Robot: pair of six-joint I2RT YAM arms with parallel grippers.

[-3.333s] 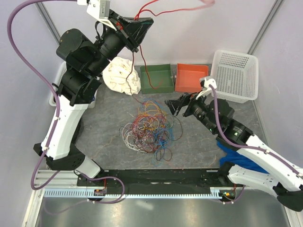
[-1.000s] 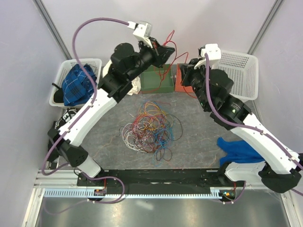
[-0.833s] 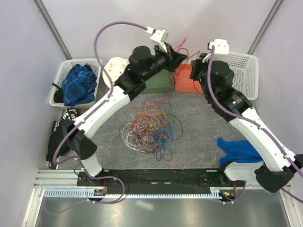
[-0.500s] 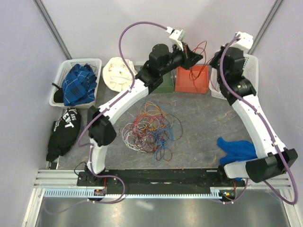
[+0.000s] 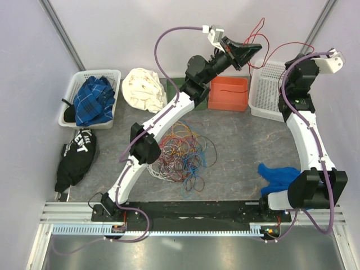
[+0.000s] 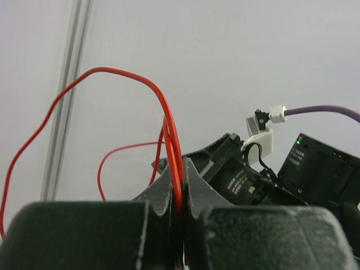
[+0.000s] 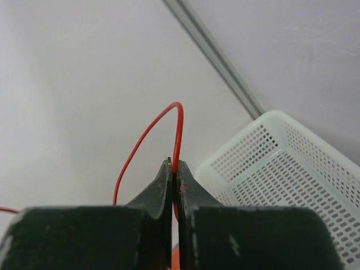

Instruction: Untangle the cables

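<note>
The cables (image 5: 181, 152) lie as a many-coloured tangle in the middle of the table. One red cable (image 5: 260, 28) is lifted clear of it and hangs in loops between both grippers near the back wall. My left gripper (image 5: 257, 47) reaches far to the back right, above the orange tray (image 5: 227, 101). In the left wrist view this gripper (image 6: 178, 188) is shut on the red cable (image 6: 112, 71). My right gripper (image 7: 174, 169) is shut on the same red cable (image 7: 178, 126), high above the white basket (image 7: 281, 169). A short red length lies in the orange tray.
A green tray (image 5: 181, 83) sits partly hidden behind the left arm. A white cloth (image 5: 145, 90) lies beside it. The left basket (image 5: 83, 79) holds blue plaid fabric. A black garment (image 5: 76, 157) and a blue cloth (image 5: 281, 177) lie on the table.
Both arms have swung to the right, the left one carrying the red cable from over the green tray to over the orange tray and white basket. The left gripper stayed shut; the right one was open and has closed on the cable.
</note>
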